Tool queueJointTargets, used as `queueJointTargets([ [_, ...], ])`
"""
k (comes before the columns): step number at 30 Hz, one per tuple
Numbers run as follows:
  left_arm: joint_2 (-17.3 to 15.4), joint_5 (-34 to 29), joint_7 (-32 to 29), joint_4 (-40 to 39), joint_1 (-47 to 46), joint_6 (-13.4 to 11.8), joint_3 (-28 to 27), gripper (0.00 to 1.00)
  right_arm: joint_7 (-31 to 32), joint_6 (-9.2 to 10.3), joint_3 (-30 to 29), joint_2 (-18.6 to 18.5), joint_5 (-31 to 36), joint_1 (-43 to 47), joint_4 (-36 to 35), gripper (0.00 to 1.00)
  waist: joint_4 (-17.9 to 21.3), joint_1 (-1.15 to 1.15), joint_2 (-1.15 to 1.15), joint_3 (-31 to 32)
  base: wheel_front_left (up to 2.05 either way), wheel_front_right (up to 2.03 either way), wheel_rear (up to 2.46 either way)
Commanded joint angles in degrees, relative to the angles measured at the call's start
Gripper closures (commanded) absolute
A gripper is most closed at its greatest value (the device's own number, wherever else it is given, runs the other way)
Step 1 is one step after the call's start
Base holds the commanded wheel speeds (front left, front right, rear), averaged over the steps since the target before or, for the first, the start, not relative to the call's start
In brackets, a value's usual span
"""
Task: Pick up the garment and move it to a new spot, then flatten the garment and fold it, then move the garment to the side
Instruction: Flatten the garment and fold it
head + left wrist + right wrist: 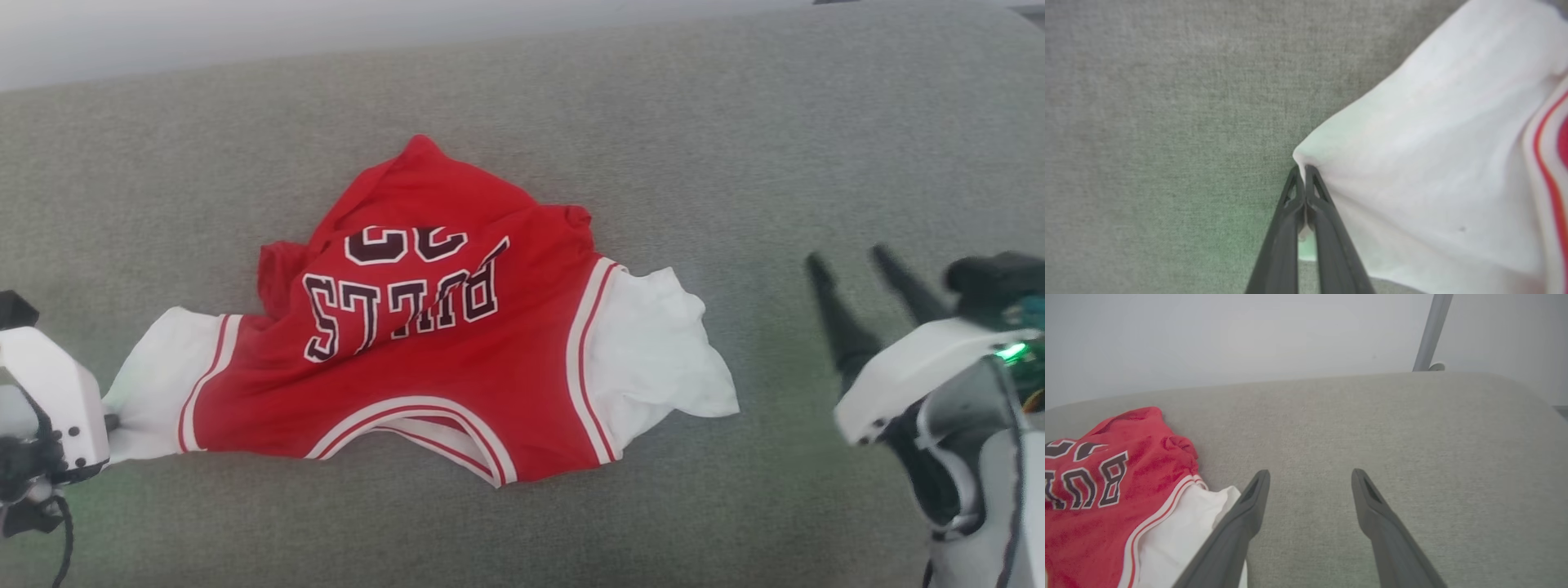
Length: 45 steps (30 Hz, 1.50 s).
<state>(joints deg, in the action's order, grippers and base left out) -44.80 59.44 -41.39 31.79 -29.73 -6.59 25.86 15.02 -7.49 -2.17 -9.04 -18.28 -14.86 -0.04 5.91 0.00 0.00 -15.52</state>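
Observation:
The garment [441, 359], a red jersey with white sleeves and dark lettering, lies crumpled in the middle of the grey cushion, its collar toward me. My left gripper [1301, 169] is shut on the tip of the garment's left white sleeve [1433, 163]; in the head view its pale housing sits at the sleeve's end [114, 420]. My right gripper [849, 265] hovers open to the right of the other white sleeve [661, 351], apart from it. In the right wrist view its fingers [1249, 502] spread wide, with the garment [1106, 490] at the lower left.
The grey fabric cushion [735, 147] spreads under everything, with room behind and to the right of the garment. A pale wall lies beyond its far edge. A grey metal pole [1431, 330] rises behind the cushion at the right.

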Motion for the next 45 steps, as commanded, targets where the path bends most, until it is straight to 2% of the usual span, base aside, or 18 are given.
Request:
queueJointTargets([
  [1,1.31,-0.73,0.03,1.05,0.40,0.39,1.17,1.00,1.35,0.00,0.85,-0.33,-0.78,0.80,-0.34,0.00,-0.42,0.00,0.00,-0.12,0.00,0.00,0.00],
  [12,5.11,-2.37,2.82,1.50,-4.37,3.29,2.94,1.00,21.18,0.00,7.59,-3.17,-7.10,1.08,1.47,0.00,-4.04,0.00,0.00,-1.35,0.00,0.00,0.00],
  [18,7.03,-2.99,4.17,1.88,-6.44,4.11,3.53,1.00,26.73,-0.01,11.74,-4.08,-7.69,-1.12,7.25,0.00,-5.79,0.00,0.00,-2.16,0.00,0.00,0.00],
  [19,7.49,-3.00,4.43,2.04,-6.75,4.12,3.56,1.00,27.93,-0.01,13.24,-4.66,-7.36,-1.35,8.61,0.13,-6.08,0.00,0.00,-2.25,0.00,0.00,0.00],
  [20,7.77,-3.18,4.72,2.24,-6.93,4.21,3.64,1.00,28.58,0.00,14.05,-4.81,-7.58,-1.63,9.90,0.94,-6.29,0.00,0.00,-2.31,0.00,0.00,0.00],
  [21,8.01,-3.30,4.88,2.49,-7.03,4.24,3.74,1.00,28.88,0.00,14.42,-4.48,-8.49,-2.04,10.82,1.00,-6.44,0.00,0.00,-2.31,0.00,0.00,0.00],
  [25,8.66,-2.93,5.39,3.32,-8.28,3.47,3.26,1.00,28.46,0.00,14.94,-6.29,-9.84,-5.32,12.51,1.00,-7.13,0.00,0.00,-1.43,0.00,0.00,0.00],
  [30,7.69,-3.29,5.72,1.86,-10.44,3.48,2.56,1.00,27.32,0.00,14.17,-7.78,-11.59,-8.94,11.75,1.00,-7.09,0.00,0.00,0.36,0.00,0.00,0.00],
  [38,6.67,-5.25,4.72,-3.67,-16.27,2.82,2.63,1.00,26.66,0.01,15.10,-10.65,-13.04,-18.28,9.55,1.00,-6.35,0.00,0.00,6.08,0.00,0.00,0.00],
  [45,6.76,-7.02,5.50,-5.61,-22.20,3.07,2.78,1.00,24.11,0.00,17.77,-10.15,-15.79,-29.16,11.73,1.00,-4.65,0.00,0.00,11.64,0.00,0.00,0.00],
])
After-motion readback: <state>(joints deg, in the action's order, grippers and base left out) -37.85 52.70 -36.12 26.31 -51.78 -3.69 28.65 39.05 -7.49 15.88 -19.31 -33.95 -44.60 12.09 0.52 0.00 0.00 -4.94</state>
